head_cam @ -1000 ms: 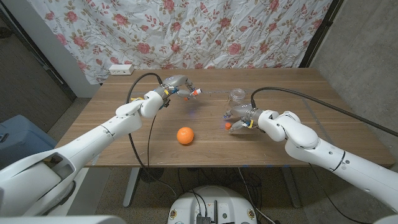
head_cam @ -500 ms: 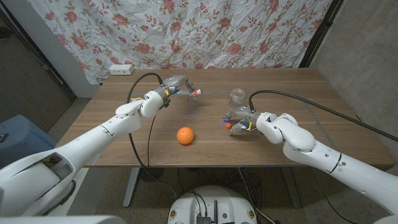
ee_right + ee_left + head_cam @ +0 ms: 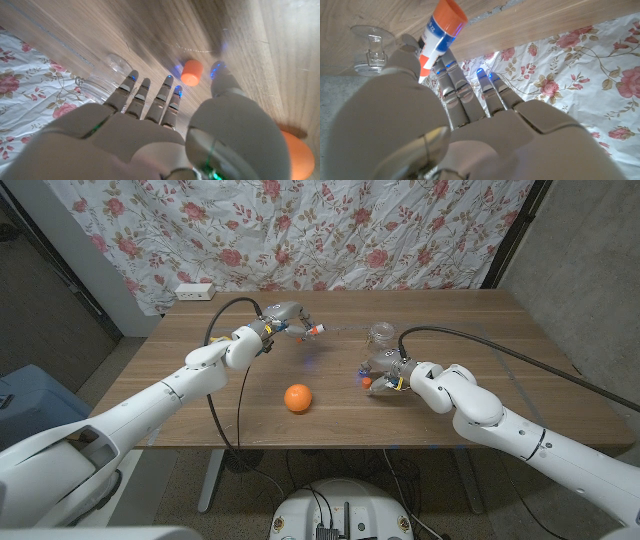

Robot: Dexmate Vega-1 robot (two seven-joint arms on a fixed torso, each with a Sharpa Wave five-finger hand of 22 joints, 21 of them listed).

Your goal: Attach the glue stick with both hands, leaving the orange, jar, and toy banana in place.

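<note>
The step in hand looks like picking up the cap (image 3: 190, 73), a small orange piece lying on the surface (image 3: 500, 370) just beside the right hand (image 3: 387, 370) and near the jar (image 3: 380, 334). To do it well, the fingers (image 3: 169, 102) should close on the cap from both sides without nudging the jar, then carry it toward the stick. That right hand is released: its fingers reach out apart over the surface, holding nothing. The left hand (image 3: 283, 318) grasps the glue stick (image 3: 438, 37), lifted above the far side of the surface with its white end pointing toward the right hand. The orange (image 3: 297, 398) sits well apart, nearer the front edge.
</note>
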